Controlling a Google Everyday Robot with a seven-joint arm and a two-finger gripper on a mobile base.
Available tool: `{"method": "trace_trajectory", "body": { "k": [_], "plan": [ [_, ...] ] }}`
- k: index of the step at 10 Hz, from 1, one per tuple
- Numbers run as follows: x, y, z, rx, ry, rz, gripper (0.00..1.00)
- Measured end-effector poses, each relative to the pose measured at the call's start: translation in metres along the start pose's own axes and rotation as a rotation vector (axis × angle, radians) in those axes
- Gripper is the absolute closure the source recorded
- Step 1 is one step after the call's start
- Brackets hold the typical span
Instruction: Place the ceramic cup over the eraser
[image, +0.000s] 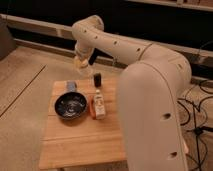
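Gripper (80, 58): held in the air over the table's far left edge, clamped shut on the ceramic cup (79, 63).
Ceramic cup: carried clear of the table, up and left of the eraser (97, 79), not touching it.
Eraser: stood upright on the far part of the wooden table (80, 145).
Black bowl (59, 106): set nearer, just left of the white bottle (98, 106).

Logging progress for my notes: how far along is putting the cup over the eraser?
Done: the small cream ceramic cup is off the wooden table, gripped in the shut tool. In hand: it hangs in the air, apart from the dark upright eraser block. Left: carry it above the eraser and lower it over.
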Motion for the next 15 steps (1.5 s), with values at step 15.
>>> {"method": "trace_trajectory", "body": {
  "k": [15],
  "plan": [
    [0.021, -0.086, -0.052, 0.109, -0.155, 0.035, 1.00]
  ]
}}
